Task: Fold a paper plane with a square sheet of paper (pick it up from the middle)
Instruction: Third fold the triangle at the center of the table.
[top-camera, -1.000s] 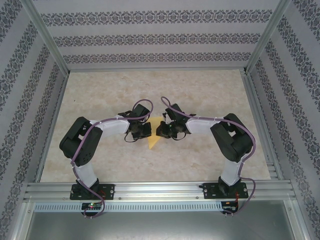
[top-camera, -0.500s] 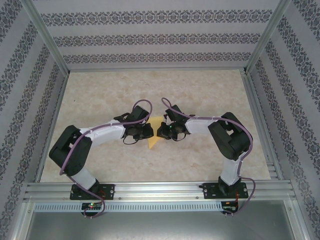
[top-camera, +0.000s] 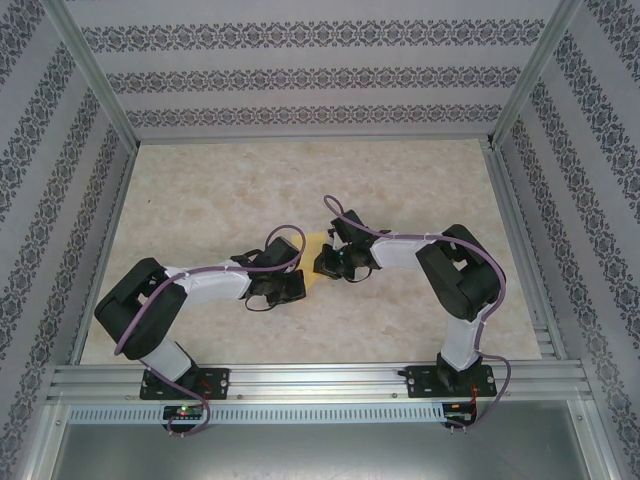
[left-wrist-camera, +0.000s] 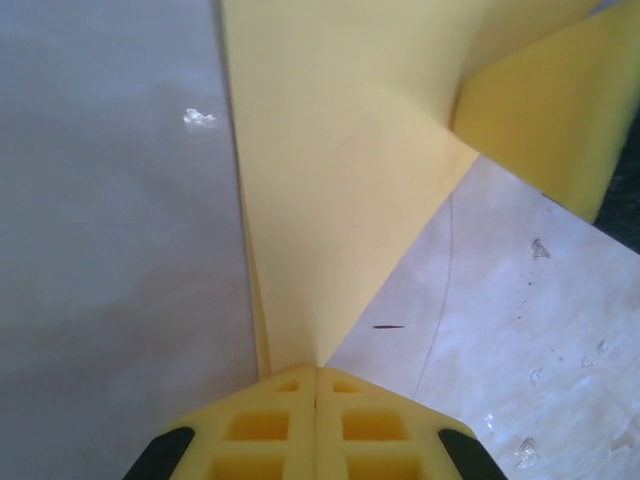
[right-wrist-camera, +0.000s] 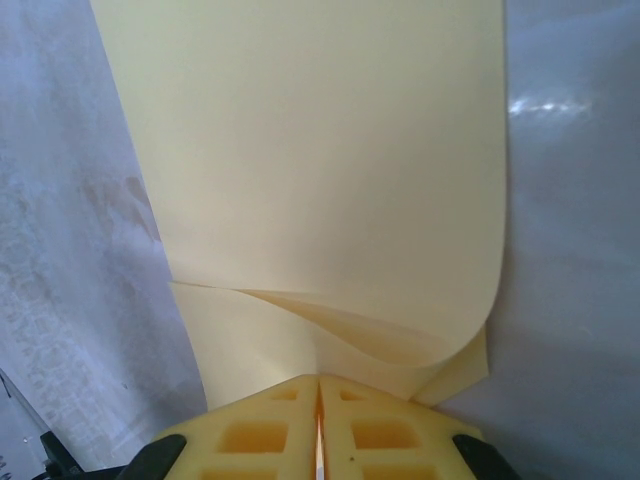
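Beige mottled bench (top-camera: 220, 180), closed in by patterned panels (top-camera: 320, 75) on three sides. Two black-and-white arms bolted at the near edge, both bent inward toward the middle: left arm (top-camera: 190, 285) low and stretched out, right arm (top-camera: 460, 270) more sharply folded at the elbow. Between their ends, near the middle of the bench, the square sheet of paper (top-camera: 314, 250), yellow, largely covered from above by the two wrists.

From the left wrist camera, the sheet (left-wrist-camera: 330, 200) folded into a long panel tapering toward the fingers, with a sharp crease along its left edge and the right pincer's yellow tip at upper right. From the right wrist camera, the sheet (right-wrist-camera: 320, 150) as a broad pale panel, one layer curling over another close to the fingers.

Left pincer (left-wrist-camera: 317, 385) closed tight, yellow pads meeting, narrow point of the paper pinched in the seam. Right pincer (right-wrist-camera: 320, 400) likewise closed, pads together on the curled lower edge. Pincers facing each other, near but apart.
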